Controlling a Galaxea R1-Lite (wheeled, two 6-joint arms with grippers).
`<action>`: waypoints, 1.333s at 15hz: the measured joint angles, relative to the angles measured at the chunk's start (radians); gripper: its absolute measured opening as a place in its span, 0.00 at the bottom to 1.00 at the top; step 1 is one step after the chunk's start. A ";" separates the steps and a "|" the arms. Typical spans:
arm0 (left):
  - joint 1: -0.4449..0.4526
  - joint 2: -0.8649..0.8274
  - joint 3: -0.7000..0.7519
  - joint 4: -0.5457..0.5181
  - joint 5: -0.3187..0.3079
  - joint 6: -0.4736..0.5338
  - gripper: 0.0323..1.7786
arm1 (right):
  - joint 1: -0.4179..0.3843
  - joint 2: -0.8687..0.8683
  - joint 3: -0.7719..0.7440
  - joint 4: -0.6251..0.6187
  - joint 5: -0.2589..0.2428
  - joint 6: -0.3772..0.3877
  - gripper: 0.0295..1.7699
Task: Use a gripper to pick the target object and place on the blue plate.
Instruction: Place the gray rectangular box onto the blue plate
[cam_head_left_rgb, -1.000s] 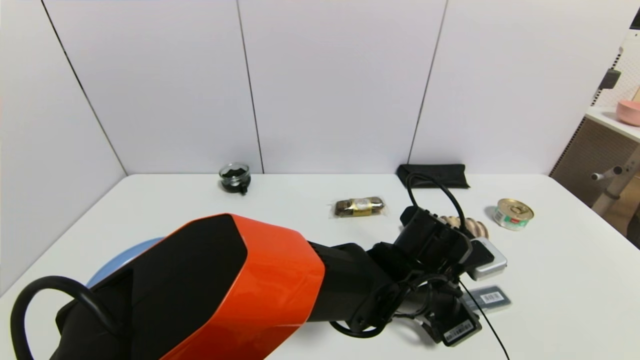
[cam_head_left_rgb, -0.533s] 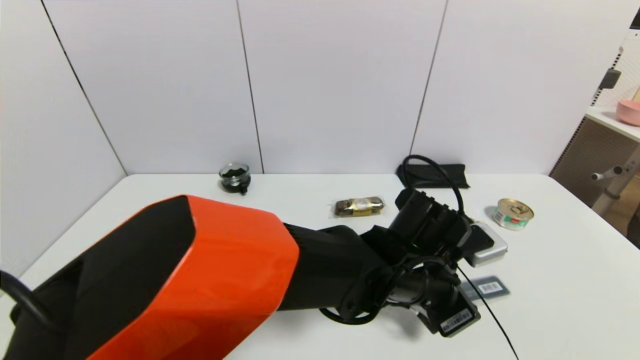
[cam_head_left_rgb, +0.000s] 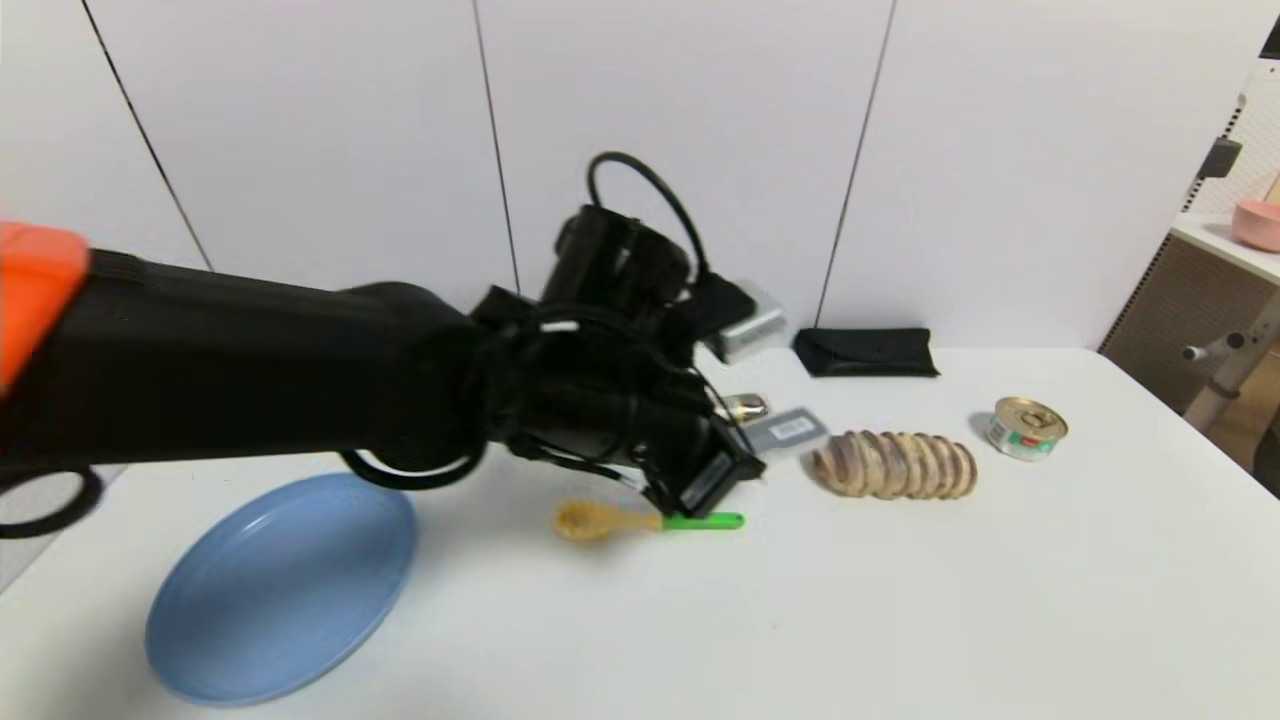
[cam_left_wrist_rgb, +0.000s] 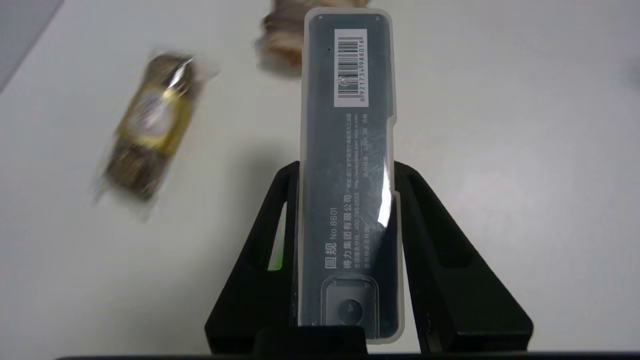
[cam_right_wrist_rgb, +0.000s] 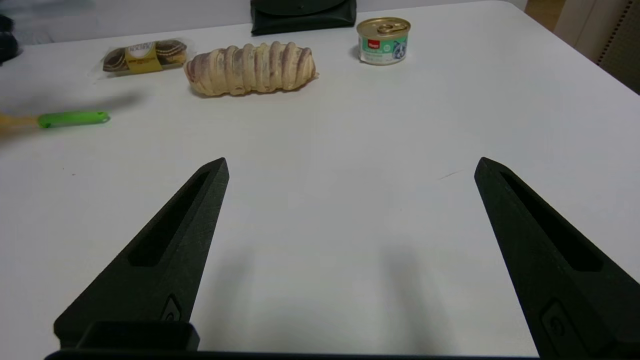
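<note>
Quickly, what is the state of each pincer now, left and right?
Left pincer: closed on the grey case, lifted above the table.
Right pincer: open, holding nothing.

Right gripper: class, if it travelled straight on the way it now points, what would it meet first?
The right gripper, open, faces bare table; its line seems to pass between the bread loaf and the can, though depth is unclear.

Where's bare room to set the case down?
Blue plate is bare. Table is free nearer than the bread loaf and spoon. Crowded: far strip with pouch, can, snack pack.
</note>
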 joint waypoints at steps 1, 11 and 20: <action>0.061 -0.060 0.066 0.000 0.000 0.008 0.33 | 0.000 0.000 0.000 0.000 0.000 0.000 0.96; 0.590 -0.497 0.664 -0.104 -0.007 -0.002 0.33 | 0.000 0.000 0.000 0.000 0.000 0.001 0.96; 0.792 -0.643 0.986 -0.271 -0.007 -0.010 0.33 | 0.000 0.000 0.000 0.000 0.000 0.000 0.96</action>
